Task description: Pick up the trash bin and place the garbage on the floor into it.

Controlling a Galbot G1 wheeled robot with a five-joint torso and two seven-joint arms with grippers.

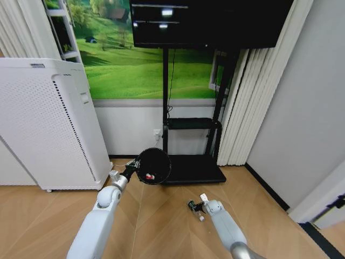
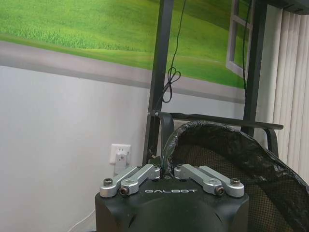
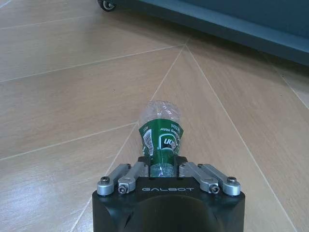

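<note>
Trash bin [image 1: 153,165] held over wooden floor [image 1: 161,216], white wall [image 1: 129,129]

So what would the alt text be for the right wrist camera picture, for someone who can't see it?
The robot's right gripper is shut on a small clear bottle with a green label, close above a wooden floor. The dark base of a stand crosses behind.

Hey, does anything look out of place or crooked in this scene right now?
The trash bin is tipped on its side in the air, held by its rim in the left gripper, with red-and-white pieces inside near the opening. The clear bottle looks crumpled in the right gripper, low over the wooden floor.
</note>
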